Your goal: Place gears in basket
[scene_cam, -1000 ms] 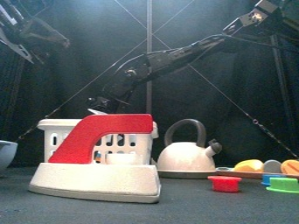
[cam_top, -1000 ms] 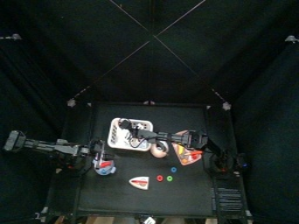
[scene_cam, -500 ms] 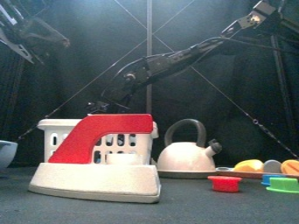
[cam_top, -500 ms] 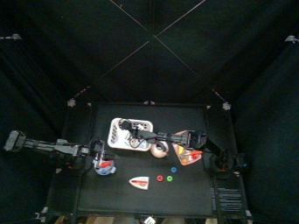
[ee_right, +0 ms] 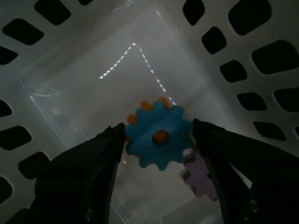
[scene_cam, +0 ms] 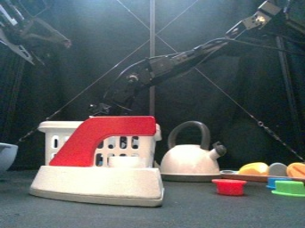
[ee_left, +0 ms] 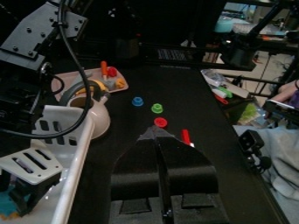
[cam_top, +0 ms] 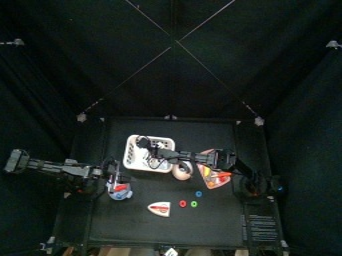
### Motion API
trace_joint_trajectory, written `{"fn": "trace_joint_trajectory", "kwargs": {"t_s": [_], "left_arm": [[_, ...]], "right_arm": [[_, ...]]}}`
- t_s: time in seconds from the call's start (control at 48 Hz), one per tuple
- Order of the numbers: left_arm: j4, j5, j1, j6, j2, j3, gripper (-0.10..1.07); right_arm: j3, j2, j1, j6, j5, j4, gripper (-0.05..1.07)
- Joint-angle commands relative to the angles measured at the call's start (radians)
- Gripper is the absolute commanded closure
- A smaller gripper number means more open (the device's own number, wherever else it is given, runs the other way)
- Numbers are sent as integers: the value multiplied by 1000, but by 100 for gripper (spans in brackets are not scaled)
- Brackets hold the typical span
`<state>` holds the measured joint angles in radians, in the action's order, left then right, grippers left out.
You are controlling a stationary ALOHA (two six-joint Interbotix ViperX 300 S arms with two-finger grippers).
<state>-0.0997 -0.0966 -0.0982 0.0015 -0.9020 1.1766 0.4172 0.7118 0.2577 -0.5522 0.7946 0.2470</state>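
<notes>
The right gripper (ee_right: 160,149) hangs inside the basket (ee_right: 239,52), its two jaws spread a little and closed on a blue gear (ee_right: 159,140) held between their tips just above the basket floor; a pale lilac gear (ee_right: 198,179) already lies on that floor right beside it. Compared with half a second and a second ago, the right arm has hardly shifted: from above it still reaches from the table's right side across the middle to the basket (cam_top: 150,152), and from the front the arm slopes down behind the basket's far rim as before. I read that stillness as the arm having reached its drop spot, so letting go of the blue gear is the step in hand. Out on the table, toward its front edge, a red, a green and a blue piece lie, smooth and round, not gears. The left gripper (ee_left: 163,144) rests near the table's left edge with its jaws pressed together, empty.
</notes>
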Motion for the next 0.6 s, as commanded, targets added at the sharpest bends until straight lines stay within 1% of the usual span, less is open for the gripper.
{"fn": "trace_joint_trajectory", "kwargs": {"t_s": [0.0, 0.354, 0.583], "left_arm": [[2, -8, 2, 0, 2, -12, 100], [3, -8, 2, 0, 2, -12, 100], [0, -9, 6, 0, 2, -12, 100]], "right_arm": [[37, -29, 8, 3, -3, 0, 8], [67, -29, 3, 6, 41, 14, 8], [72, -32, 0, 6, 63, 28, 8]]}}
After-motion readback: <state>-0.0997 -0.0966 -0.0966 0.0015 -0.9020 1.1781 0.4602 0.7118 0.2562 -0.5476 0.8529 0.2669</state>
